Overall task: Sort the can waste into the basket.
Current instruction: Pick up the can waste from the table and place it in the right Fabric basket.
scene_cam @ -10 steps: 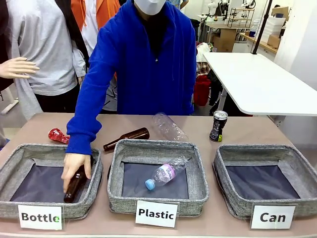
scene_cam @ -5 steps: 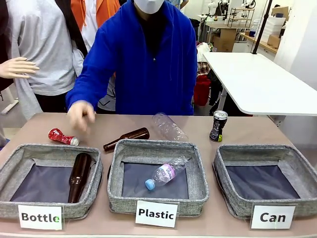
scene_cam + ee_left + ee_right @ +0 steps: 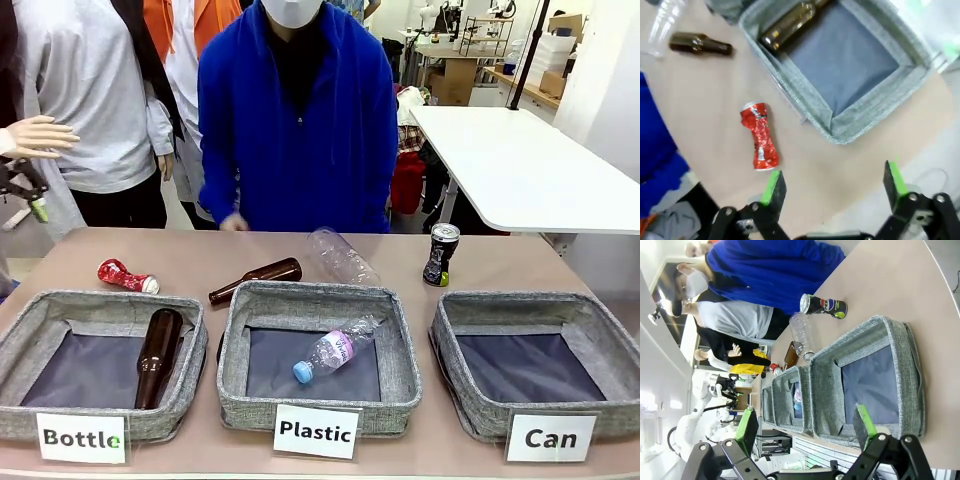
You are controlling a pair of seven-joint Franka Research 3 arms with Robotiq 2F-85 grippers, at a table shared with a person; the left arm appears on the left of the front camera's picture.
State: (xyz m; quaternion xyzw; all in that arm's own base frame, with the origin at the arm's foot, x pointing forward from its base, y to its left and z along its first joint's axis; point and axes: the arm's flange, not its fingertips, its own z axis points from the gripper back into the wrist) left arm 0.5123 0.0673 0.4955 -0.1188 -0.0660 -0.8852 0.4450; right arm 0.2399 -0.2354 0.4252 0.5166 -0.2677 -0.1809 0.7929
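Front view gave me the bench [image 3: 510,262] with three grey baskets in a row along its near edge: the Bottle basket [image 3: 100,302] on the left, the Plastic basket [image 3: 320,294] in the middle and the Can basket [image 3: 530,298] on the right, its dark lining bare. The dark can [image 3: 440,254] stood upright just behind the Can basket's far left corner, apart from the rim. The crushed red can [image 3: 127,276] lay on its side behind the Bottle basket, well apart from the Can basket, with the other two baskets between them. A brown bottle [image 3: 256,280] lay along the Plastic basket's far rim, and a clear bottle [image 3: 342,257] lay just beyond it. A person in blue [image 3: 300,130] stood at the far edge; a blurred hand [image 3: 233,223] seemed to hang right at that edge.

Through the left wrist view, the left end effector [image 3: 832,182] was spread wide with nothing in it, the red can lying near one finger and open bench around it. Through the right wrist view, the right end effector [image 3: 805,422] was equally wide and held nothing.
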